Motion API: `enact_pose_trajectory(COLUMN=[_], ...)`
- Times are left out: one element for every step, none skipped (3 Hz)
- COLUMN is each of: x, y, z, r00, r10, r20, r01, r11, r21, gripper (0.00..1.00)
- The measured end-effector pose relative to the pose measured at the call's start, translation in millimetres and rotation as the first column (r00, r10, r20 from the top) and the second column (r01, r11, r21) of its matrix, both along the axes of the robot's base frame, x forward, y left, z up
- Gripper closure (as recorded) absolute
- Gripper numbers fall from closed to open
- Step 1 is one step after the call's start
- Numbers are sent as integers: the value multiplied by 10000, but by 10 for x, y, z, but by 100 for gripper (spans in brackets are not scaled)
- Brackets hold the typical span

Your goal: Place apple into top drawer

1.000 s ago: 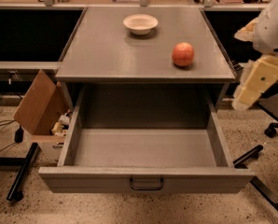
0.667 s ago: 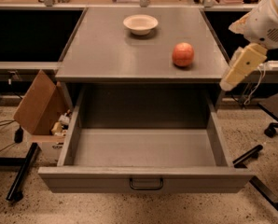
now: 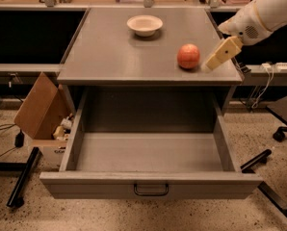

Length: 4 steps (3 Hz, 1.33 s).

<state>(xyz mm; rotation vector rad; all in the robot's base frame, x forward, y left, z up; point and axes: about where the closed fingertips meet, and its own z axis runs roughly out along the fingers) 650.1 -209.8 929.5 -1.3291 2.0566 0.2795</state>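
The red-orange apple (image 3: 188, 56) sits on the grey cabinet top (image 3: 114, 52), near its front right. The top drawer (image 3: 148, 186) is pulled fully out below, its inside bare, with a dark handle at the front centre. My gripper (image 3: 214, 60) comes in from the upper right on a white arm and its cream-coloured fingers point down-left, just right of the apple and a small gap away from it.
A cream-white shallow bowl (image 3: 144, 24) stands at the back middle of the cabinet top. An open cardboard box (image 3: 40, 110) leans on the floor at the left of the drawer. Dark frame legs and a chair base lie on the floor at both sides.
My gripper has moved down and to the left, from beside the cabinet's right edge to just right of the apple. The apple and drawer have not moved.
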Motion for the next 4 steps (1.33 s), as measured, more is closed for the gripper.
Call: enact_pose_trajectory(x=[310,563,796,886], y=[192,270,241,196], z=[-133,-221,-435,-578], r00=[10000,9995,9965,9932], r10=[81,-210,-825,-1163], r20=[1,241,165,25], r01=[-81,187,808,1157], r11=[9970,9954,9930,9900], r21=[768,937,865,802], gripper=[0,0,0,0])
